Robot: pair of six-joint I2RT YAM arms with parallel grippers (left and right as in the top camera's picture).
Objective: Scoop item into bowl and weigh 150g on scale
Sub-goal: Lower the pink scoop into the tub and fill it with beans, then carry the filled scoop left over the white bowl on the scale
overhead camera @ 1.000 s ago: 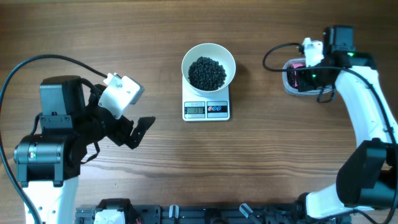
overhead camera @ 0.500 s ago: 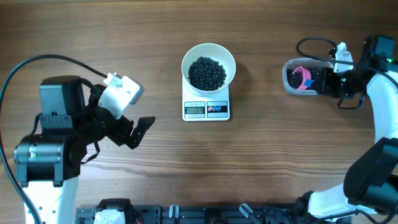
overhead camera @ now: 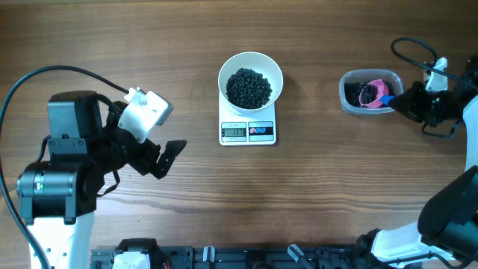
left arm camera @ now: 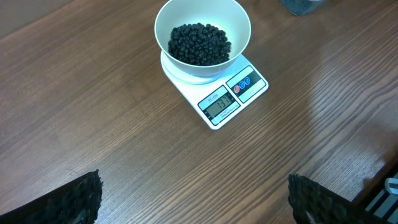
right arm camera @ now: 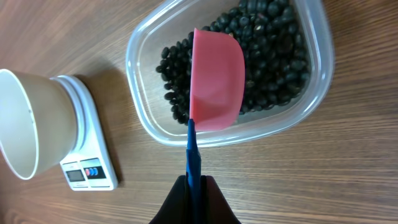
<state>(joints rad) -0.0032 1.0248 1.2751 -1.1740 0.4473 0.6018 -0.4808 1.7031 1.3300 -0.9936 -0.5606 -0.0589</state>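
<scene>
Over on the left nothing has stirred: the left gripper (overhead camera: 167, 155) hangs above bare wood with its fingers (left arm camera: 71, 200) spread wide and nothing between them, just as it was a second ago. In the middle, the white bowl (overhead camera: 250, 58) sits squarely on the kitchen scale (overhead camera: 248, 123), neither of them shifted, and the black pellets (overhead camera: 249, 87) lie in it as a glossy dark mound covering the bottom, with plenty of white wall showing above them. The display is lit, but I can't read its digits from here. The change is on the right: the arm that stood over the clear plastic tub (overhead camera: 343, 93) a second ago has drawn back towards the table's right edge, so the tub is now uncovered. More pellets lie loose inside it, and the pink scoop (right arm camera: 216, 81) is held down among them with pellets in its cup. The right gripper (right arm camera: 194, 199) remains pinched tight on the scoop's thin blue handle (right arm camera: 193, 155). To me that looks like the middle of a scoop.
</scene>
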